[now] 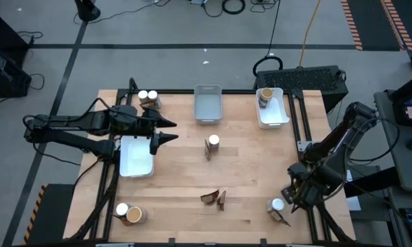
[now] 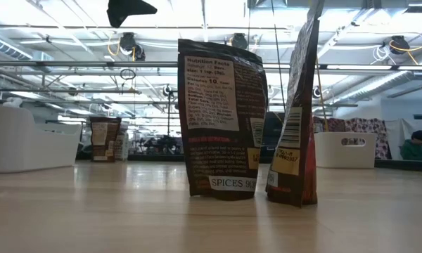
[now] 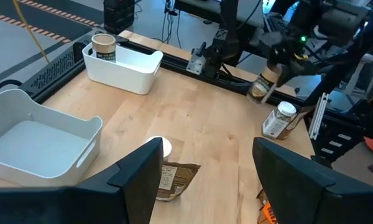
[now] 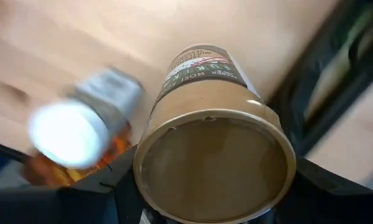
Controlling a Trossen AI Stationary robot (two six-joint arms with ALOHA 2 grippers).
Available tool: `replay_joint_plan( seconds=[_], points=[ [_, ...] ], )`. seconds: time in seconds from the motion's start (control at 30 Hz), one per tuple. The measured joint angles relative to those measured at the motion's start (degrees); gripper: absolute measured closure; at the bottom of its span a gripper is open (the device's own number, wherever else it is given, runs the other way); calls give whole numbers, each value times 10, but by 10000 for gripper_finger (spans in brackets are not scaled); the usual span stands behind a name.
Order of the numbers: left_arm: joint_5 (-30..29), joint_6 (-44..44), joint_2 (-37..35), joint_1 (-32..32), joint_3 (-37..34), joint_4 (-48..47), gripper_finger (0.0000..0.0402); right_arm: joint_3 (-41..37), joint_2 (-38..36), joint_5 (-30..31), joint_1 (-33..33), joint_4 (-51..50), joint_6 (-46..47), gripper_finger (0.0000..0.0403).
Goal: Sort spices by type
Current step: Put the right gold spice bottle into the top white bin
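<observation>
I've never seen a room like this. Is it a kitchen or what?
Probably a robot lab or workshop, not a kitchen. A wooden table stands on grey floor with cables lying about, long ceiling lights run overhead, and a person sits at the back.

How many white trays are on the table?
2: one tray at the far right holding a tub, one under the left end effector.

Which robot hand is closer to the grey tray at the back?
Left. The left gripper hovers just beside the grey tray. The right gripper is far off at the front corner, gripping a tub.
</observation>
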Motion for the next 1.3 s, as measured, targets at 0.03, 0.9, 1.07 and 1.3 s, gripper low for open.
replay_joint_plan(
  seconds=[0.03,0.9,1.07,1.3],
  points=[
    [0,0,0,0,0,0,149,0,-7,18,-8,-2,-11,154],
    [29,42,0,0,0,-2,149,33,-60,144,-394,36,-586,151],
    [75,61,0,0,0,-2,149,89,-60,150,-476,36,-692,151],
    [73,92,0,0,0,2,149,204,-56,196,-580,35,-889,151]
  ],
)
